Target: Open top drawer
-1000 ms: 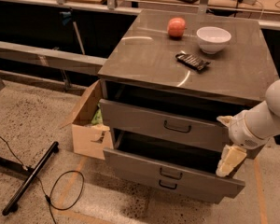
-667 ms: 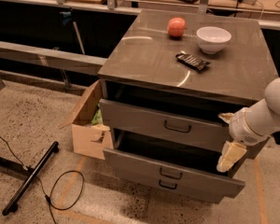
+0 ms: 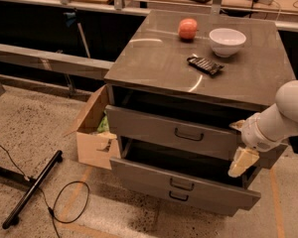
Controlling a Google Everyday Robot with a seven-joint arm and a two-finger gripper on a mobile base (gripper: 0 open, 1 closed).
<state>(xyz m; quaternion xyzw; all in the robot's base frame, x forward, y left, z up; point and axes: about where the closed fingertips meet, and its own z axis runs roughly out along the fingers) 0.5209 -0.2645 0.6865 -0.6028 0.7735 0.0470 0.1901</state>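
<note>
Top drawer (image 3: 159,127) sits just under the cabinet top (image 3: 154,58), its grey front pulled partway out so that a dark gap shows above it. Its small black handle (image 3: 188,134) is at the middle of the front.

At the far left, a black stand leg (image 3: 32,195) lies across the speckled floor, and a thin black cable (image 3: 64,202) loops beside it. Further right, an open cardboard box (image 3: 92,145) stands on the floor against the cabinet's left side, with something green inside it. Below the top drawer, a lower drawer front (image 3: 154,175) juts out further still and carries one black handle, with the bottom drawer's handle below it.

On the cabinet top, a red apple (image 3: 187,29) rests near the back edge. To its right and nearer the front lies a flat black object (image 3: 204,65), and behind that stands a white bowl (image 3: 227,41), upright and apart from both.

At the right, the white arm (image 3: 285,118) reaches in from the frame's edge. The gripper (image 3: 237,148) is at the right end of the top drawer's front, well away from the handle. Its cream fingers (image 3: 242,161) seem to be spread apart, one near the front's upper edge and one hanging below it, though the angle makes this hard to confirm. Whether they touch the drawer is unclear.
</note>
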